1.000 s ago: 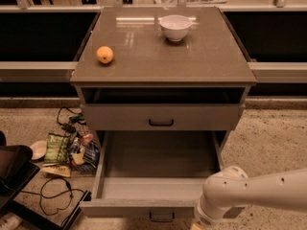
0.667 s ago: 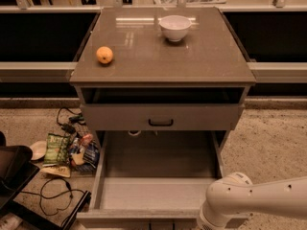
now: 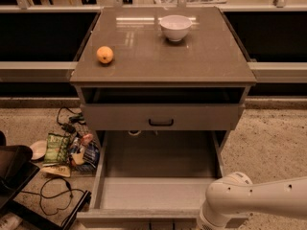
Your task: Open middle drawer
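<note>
The middle drawer (image 3: pixel 158 193) stands pulled far out from the grey cabinet, and its plain grey tray is bare. Its front rim (image 3: pixel 139 217) lies at the bottom edge of the view; the front face and handle are partly hidden below. My white arm (image 3: pixel 254 202) reaches in from the right, and its wrist ends at the drawer's front right corner. My gripper is below the bottom edge, out of view. The drawer above (image 3: pixel 160 116), with a small black handle (image 3: pixel 160 122), is shut.
An orange (image 3: pixel 105 54) and a white bowl (image 3: pixel 175 27) sit on the cabinet top (image 3: pixel 163 56). Snack packets (image 3: pixel 72 150), a white dish (image 3: pixel 37 149), black cables (image 3: pixel 53 193) and a black case (image 3: pixel 12 174) lie on the floor at the left.
The middle drawer has slid further out toward the camera, and its front face has dropped partly out of view. My arm has moved slightly back with it.
</note>
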`<state>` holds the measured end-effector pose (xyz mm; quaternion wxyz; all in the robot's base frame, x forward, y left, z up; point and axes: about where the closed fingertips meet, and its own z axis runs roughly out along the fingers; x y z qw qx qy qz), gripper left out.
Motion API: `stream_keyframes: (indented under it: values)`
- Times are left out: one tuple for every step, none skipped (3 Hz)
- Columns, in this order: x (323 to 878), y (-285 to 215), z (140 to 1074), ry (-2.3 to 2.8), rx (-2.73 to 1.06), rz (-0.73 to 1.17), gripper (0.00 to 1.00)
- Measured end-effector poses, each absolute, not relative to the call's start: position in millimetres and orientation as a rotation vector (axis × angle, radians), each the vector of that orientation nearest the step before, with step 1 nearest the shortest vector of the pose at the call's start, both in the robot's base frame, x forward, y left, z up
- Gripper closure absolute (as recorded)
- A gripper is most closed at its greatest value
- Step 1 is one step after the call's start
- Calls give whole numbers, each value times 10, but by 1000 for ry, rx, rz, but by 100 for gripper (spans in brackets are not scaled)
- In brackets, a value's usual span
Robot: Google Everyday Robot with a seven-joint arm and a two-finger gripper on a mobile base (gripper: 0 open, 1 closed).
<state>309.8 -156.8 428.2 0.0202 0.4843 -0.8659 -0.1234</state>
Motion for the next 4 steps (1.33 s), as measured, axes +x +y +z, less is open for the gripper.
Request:
stream_keyframes:
  values:
    - [3098,-1568,4284,-2686,1502,-383,39]
    - [3098,-1568,4283,-2686,1502,-383,16]
    - [3097,-1568,4286,-2686,1502,-383,0]
    - [3097,-1569,4287,-2686,1502,-383,0]
